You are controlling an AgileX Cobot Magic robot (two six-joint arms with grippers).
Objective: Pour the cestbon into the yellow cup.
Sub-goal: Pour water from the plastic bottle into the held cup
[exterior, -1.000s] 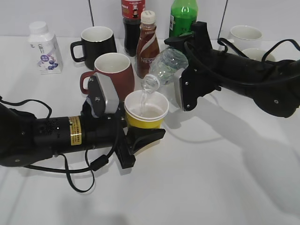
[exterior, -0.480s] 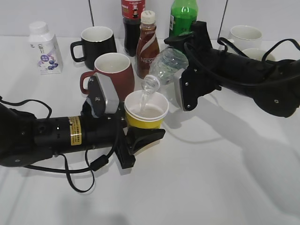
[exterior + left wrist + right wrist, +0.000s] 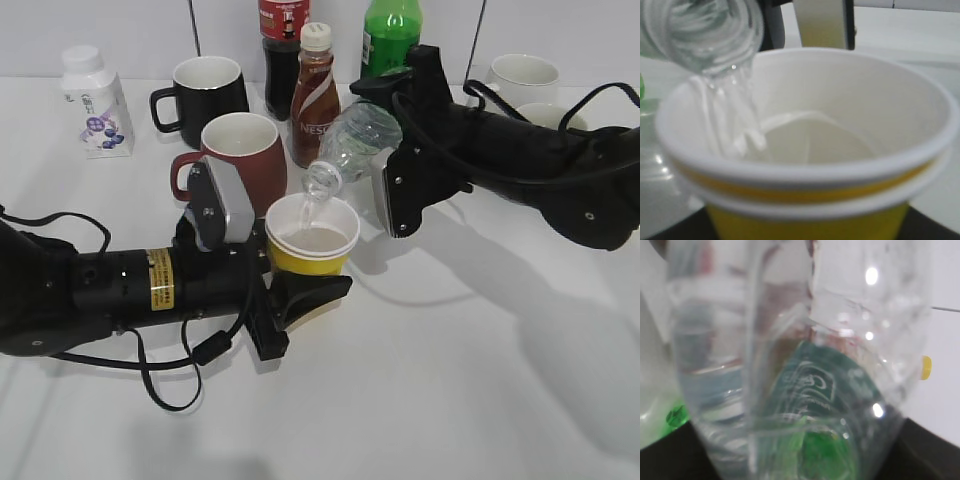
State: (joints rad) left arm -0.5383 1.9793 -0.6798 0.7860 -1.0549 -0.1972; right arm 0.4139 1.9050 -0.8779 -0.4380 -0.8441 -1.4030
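The yellow cup [image 3: 312, 248] stands on the table at centre, held by my left gripper [image 3: 285, 285], which is shut on it. The cup fills the left wrist view [image 3: 810, 200], with water pooled inside. My right gripper [image 3: 392, 165] is shut on the cestbon [image 3: 360, 135], tilted neck-down to the left. Its open mouth [image 3: 322, 180] hangs just above the cup's far rim and a thin stream of water falls into the cup. The bottle's neck shows in the left wrist view [image 3: 705, 35]. The bottle body fills the right wrist view [image 3: 800, 365].
A dark red mug [image 3: 240, 155] stands just behind the left gripper. A black mug [image 3: 205, 95], a brown Nescafe bottle [image 3: 315, 95], a cola bottle [image 3: 282, 45] and a green soda bottle [image 3: 390, 35] stand behind. A white milk bottle [image 3: 95, 100] is far left, white cups [image 3: 525, 80] far right.
Both arms and the bottle hold the same pose. Water keeps streaming and the level in the cup has risen slightly.
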